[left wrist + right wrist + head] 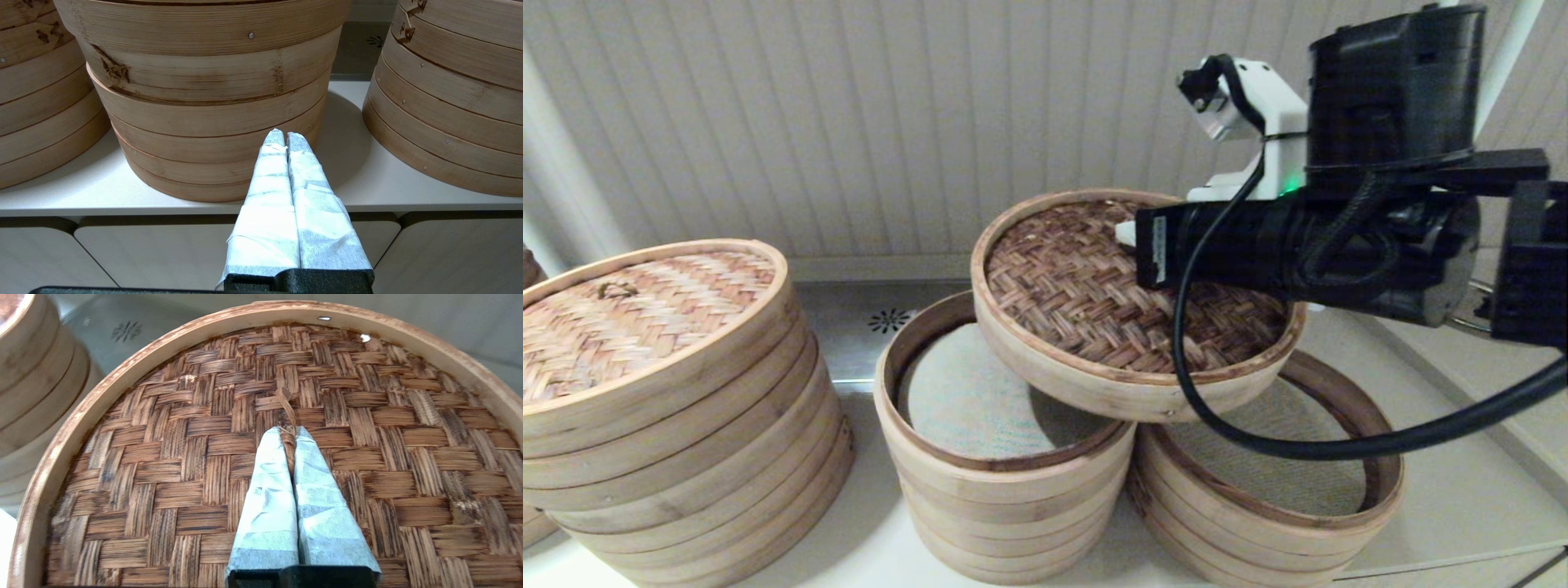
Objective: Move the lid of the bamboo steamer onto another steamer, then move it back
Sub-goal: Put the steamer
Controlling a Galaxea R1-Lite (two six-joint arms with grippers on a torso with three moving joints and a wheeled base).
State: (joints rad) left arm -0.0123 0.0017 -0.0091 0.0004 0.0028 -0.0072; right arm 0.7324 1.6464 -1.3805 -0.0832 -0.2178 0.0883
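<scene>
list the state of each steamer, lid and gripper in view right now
bamboo steamer lid: lifted, tilted, hanging over both open steamers
right gripper: shut on the lid's small twisted loop
middle steamer: uncovered, pale liner showing
right steamer: uncovered, darker rim, mesh liner showing
wide steamer: covered by its light tan woven lid
left gripper: shut, empty, low in front of the counter edge

Pale ribbed wall panelling (849,106) behind; steel sink surround (882,314) with drain; white countertop (367,179) over flat cabinet fronts (163,253).
</scene>
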